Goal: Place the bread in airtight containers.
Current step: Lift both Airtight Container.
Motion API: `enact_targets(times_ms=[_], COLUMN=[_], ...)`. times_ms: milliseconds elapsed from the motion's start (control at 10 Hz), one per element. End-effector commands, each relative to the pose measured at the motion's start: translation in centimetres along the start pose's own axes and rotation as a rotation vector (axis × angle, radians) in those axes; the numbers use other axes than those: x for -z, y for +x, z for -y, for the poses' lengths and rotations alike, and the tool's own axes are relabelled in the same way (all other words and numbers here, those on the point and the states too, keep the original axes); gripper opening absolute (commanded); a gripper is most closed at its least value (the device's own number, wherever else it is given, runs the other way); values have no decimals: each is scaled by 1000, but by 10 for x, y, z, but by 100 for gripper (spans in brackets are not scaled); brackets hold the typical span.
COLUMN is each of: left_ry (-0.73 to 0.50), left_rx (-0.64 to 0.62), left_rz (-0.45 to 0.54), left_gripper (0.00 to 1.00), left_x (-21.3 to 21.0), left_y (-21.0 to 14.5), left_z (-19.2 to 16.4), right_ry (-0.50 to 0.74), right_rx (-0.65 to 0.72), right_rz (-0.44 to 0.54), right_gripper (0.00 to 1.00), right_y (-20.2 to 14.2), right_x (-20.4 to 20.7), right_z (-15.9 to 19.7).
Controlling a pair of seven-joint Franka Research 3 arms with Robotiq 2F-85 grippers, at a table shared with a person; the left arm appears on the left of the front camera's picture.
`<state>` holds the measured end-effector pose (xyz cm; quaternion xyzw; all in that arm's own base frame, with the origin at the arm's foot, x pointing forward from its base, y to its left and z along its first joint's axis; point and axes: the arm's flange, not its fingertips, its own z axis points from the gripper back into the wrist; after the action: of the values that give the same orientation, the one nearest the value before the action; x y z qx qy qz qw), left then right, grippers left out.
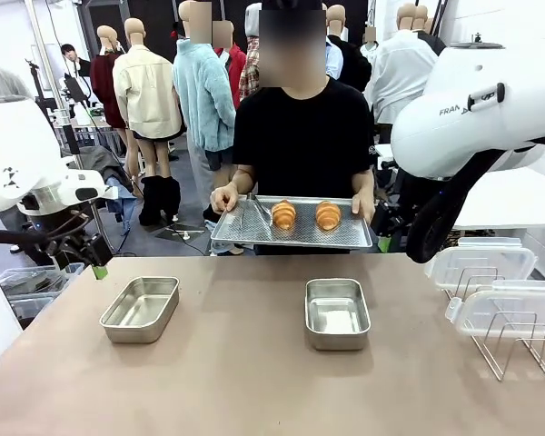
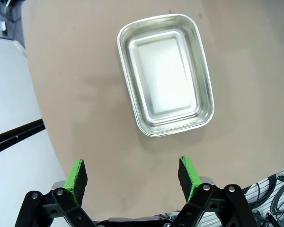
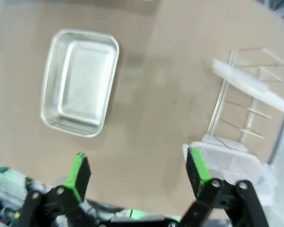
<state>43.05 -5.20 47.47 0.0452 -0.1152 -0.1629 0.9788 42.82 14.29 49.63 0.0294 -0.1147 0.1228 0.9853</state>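
Note:
Two golden-brown croissants, the bread, lie side by side on a perforated steel tray that a person holds with both hands at the table's far edge. Two lidless airtight containers rest on the brown table: a left tin and a right tin, both with nothing inside. My left gripper hovers open above the table's left edge, just short of the left tin. Beyond the far edge at the right, my right gripper hangs open, high over the table between the right tin and the rack.
A wire rack stands at the table's right side with clear white-rimmed lids leaning on and beside it. Bare tabletop lies between and in front of the tins.

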Motion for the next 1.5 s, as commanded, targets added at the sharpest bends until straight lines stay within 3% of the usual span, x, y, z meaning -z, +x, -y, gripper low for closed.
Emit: enact_targets(times_ms=[0,200,400,600,800,900,1100,1400], left_ry=[-7,-49,-108,-93,-102,-97,-92,-113], left_rx=[-6,-19,-52,-100,-112,-118,-76,-110], left_rz=[-14,-88,-115,-133,-155,-156,-162,-188], left_gripper=[100,100,100,100,100,100,100,100], left_x=[9,48,72,98,127,136,120,158], left_y=[1,34,49,63,75,76,66,77], left_z=[-1,-1,-6,-17,-20,-19,-21,-23], right_ry=[0,-13,-4,-54,-11,-12,-2,7], right_rx=[7,51,92,102,73,65,66,50], right_rz=[24,-52,-48,-32,-30,0,-48,-41], right_gripper=[100,100,100,100,100,100,100,100], right_y=[1,14,22,30,31,26,25,32], right_x=[1,39,74,113,156,158,142,177], right_z=[1,-17,-25,-31,-36,-39,-31,-39])
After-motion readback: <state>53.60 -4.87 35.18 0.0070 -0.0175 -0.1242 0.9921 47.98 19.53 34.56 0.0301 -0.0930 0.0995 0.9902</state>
